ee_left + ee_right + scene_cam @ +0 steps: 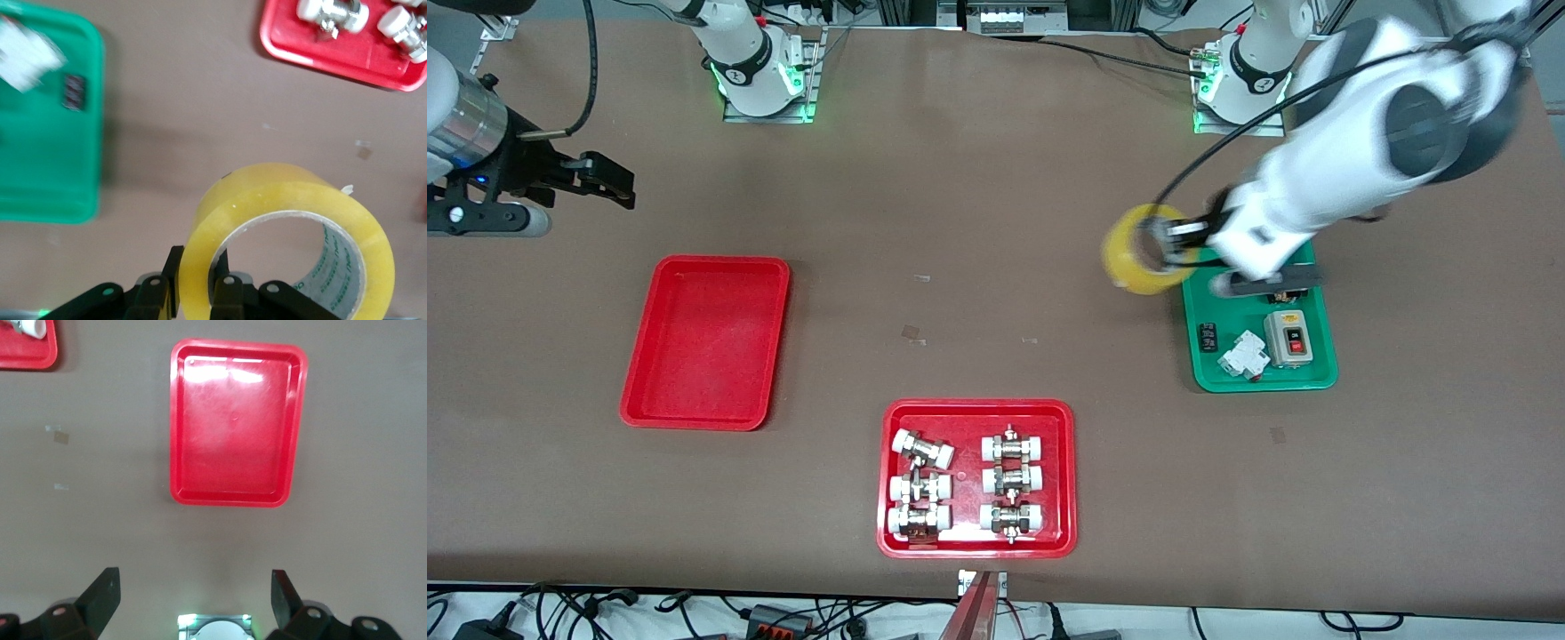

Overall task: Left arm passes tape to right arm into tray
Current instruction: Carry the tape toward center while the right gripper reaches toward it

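Note:
My left gripper [1172,242] is shut on the wall of the yellow tape [1138,253] and holds the roll up over the table, beside the green tray's corner. In the left wrist view one finger [172,270] is outside the tape [267,193] and the other is inside its pale core; the left gripper [198,267] pinches the wall. The plain red tray [705,342] lies empty toward the right arm's end of the table. My right gripper [615,182] is open and empty in the air, apart from that tray. The right wrist view shows the tray [237,420] and the open gripper [193,583].
A green tray [1263,380] with a switch box and small parts lies under the left arm. A red tray of white-capped metal fittings [978,544] sits near the table's front edge. Both show in the left wrist view: the green tray [40,167] and the fittings tray [333,60].

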Robot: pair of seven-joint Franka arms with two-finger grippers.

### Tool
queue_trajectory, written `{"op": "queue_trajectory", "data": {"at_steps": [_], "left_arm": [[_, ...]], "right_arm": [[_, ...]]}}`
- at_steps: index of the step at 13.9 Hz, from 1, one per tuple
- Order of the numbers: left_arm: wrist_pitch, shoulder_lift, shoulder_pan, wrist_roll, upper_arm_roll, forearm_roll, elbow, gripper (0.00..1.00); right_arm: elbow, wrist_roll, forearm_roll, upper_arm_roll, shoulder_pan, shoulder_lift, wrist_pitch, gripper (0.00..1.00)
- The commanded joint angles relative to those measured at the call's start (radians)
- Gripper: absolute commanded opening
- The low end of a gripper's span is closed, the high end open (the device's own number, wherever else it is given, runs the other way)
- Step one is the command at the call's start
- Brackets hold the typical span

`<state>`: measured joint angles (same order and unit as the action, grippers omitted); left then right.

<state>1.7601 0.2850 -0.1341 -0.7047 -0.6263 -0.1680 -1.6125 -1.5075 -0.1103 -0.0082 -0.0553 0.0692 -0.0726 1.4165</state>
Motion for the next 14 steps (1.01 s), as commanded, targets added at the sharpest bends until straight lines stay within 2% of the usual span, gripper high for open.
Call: {"op": "queue_trajectory", "data": {"at_steps": [1,2,5,7,10,12,14], "left_arm": [[0.060,0.156,0.097,-0.209,-0.007,-0.011,0.120,0.00],[0.118,0.189,0.125,-0.276,-0.007,-0.042,0.131,0.00],[0.309,0.250,0.148,-0.389,-0.004,-0.313,0.132,0.00],[0.395,0.255,0.215,-0.461,0.002,-0.318,0.128,0.00],[0.433,0.322,0.244,-0.551,0.000,-0.329,0.152,0.00],[0.549,0.365,0.296,-0.646,0.000,-0.331,0.171,0.00],[0.692,0.387,0.330,-0.748,0.000,-0.327,0.171,0.02]], "right_arm": [[0.007,0.006,0.140,0.003,-0.015,-0.035,-0.019,1.00],[0.007,0.007,0.195,0.005,-0.019,-0.053,-0.017,1.00],[0.007,0.055,0.411,0.006,-0.049,-0.122,0.013,1.00],[0.007,0.075,0.538,0.006,-0.054,-0.168,0.059,1.00],[0.007,0.112,0.701,0.005,-0.051,-0.231,0.152,1.00],[0.007,0.115,0.784,-0.001,-0.040,-0.262,0.217,1.00],[0.007,0.115,0.832,-0.005,-0.013,-0.300,0.284,1.00]]}}
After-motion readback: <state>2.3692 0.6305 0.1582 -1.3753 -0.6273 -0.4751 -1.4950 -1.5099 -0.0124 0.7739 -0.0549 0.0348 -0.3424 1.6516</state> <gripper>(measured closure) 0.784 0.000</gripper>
